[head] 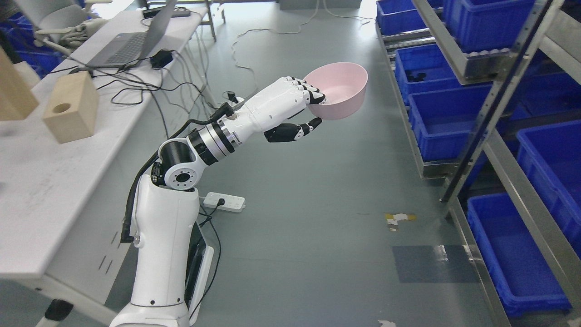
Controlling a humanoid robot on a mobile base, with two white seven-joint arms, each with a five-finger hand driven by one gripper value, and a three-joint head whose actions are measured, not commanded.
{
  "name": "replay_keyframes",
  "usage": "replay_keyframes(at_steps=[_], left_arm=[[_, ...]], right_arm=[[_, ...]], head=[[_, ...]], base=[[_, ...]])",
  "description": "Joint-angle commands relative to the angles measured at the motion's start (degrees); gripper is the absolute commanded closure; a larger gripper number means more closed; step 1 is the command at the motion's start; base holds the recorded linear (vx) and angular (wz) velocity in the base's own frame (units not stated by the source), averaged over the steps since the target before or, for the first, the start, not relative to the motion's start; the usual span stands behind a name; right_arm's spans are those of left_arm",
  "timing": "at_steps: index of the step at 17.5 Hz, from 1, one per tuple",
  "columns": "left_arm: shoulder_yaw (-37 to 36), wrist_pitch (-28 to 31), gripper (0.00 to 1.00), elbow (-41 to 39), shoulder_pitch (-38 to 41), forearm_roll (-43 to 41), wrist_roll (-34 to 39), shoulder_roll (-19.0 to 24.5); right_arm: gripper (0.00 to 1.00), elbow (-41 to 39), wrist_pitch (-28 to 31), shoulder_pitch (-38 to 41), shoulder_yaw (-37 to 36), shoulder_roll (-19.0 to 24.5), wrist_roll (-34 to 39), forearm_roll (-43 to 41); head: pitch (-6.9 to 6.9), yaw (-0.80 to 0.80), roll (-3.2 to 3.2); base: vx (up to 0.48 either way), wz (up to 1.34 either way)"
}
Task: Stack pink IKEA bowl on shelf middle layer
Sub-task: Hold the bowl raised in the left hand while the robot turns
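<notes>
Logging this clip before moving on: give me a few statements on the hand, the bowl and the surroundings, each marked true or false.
1. The left hand grips the pink bowl by its rim. True.
2. The bowl rests on the shelf rack. False: it is held in the air over the floor, left of the rack.
3. The bowl is upside down. False: its opening faces up.
4. Blue bins sit on the rack. True.
5. A wooden block with a round hole stands on the white table. True.
</notes>
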Motion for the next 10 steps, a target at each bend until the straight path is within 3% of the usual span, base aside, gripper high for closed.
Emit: replay_keyframes(at_steps=[1, 5, 10], left_arm=[[1.2, 0.0, 0.97, -0.7, 0.1, 0.1, 0.0, 1.0], [-1.5, 0.0, 0.97, -1.1, 0.5, 0.7, -0.1, 1.0], [-15.6, 0.0, 0.97, -1.9, 0.4, 2.8, 0.0, 1.0]], right_arm=[[0.0, -1.0, 0.0, 0.9, 0.0, -1.0, 0.0, 0.0], [0.0, -1.0, 0.0, 0.9, 0.0, -1.0, 0.0, 0.0], [0.0, -1.0, 0.0, 0.9, 0.0, -1.0, 0.0, 0.0]], head=[[0.0, 0.0, 0.0], [0.0, 0.0, 0.0], [0.0, 0.0, 0.0]], base=[[0.061, -0.84], [0.032, -0.98], [0.01, -1.15]])
